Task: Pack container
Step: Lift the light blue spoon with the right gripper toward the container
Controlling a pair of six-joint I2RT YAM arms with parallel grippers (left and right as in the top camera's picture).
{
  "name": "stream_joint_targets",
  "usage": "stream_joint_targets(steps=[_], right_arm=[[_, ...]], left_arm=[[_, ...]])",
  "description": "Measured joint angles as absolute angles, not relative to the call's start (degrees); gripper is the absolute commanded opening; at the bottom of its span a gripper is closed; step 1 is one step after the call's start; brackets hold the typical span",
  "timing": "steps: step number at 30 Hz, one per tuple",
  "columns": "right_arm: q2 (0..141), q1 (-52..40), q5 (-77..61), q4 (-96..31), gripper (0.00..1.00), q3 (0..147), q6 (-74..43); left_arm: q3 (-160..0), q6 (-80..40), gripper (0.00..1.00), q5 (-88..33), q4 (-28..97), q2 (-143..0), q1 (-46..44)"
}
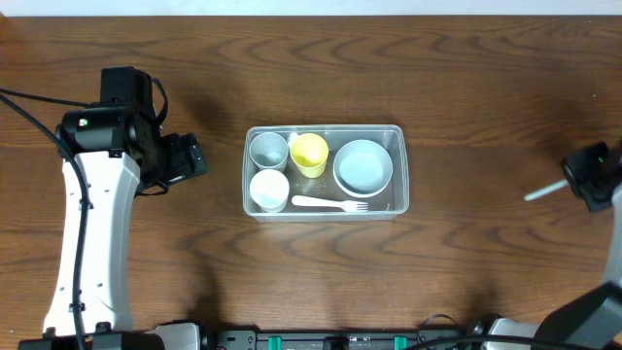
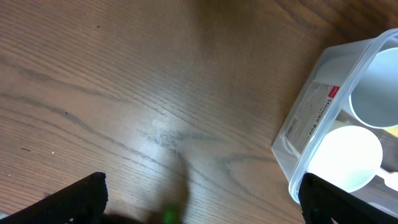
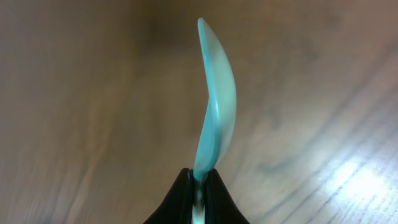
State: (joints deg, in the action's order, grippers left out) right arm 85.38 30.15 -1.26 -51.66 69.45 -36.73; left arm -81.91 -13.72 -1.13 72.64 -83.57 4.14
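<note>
The clear container (image 1: 324, 129) sits mid-table. It holds a grey cup (image 1: 268, 149), a yellow cup (image 1: 309, 153), a white cup (image 1: 269, 189), a pale blue bowl (image 1: 363, 166) and a white fork (image 1: 330, 203). Left of it, my left gripper (image 1: 194, 157) is open above bare wood. In the left wrist view, the left gripper (image 2: 202, 199) has nothing between its fingers, and the container's labelled wall (image 2: 311, 118) is at the right. At the table's far right, my right gripper (image 1: 583, 180) is shut on a pale teal spoon (image 1: 542, 191). The spoon (image 3: 216, 99) sticks out edge-on from the right gripper (image 3: 199, 177).
Brown wooden table (image 1: 466, 87) all round the container. Black cables (image 1: 29, 117) run along the left arm at the far left. The arm bases stand at the front edge.
</note>
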Motion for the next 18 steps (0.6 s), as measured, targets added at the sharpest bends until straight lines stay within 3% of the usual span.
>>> stream_joint_targets(steps=[10,18], right_arm=[[80.2,6.2,0.7,-53.9,0.01,76.0,-25.0],[79.7,-18.3,2.2,-51.5,0.01,76.1,0.0]], left_arm=[[-81.9,-13.7,0.98,-1.1,72.6,-83.6,4.1],[-81.9,-13.7,0.98,-1.1,72.6,-83.6,4.1]])
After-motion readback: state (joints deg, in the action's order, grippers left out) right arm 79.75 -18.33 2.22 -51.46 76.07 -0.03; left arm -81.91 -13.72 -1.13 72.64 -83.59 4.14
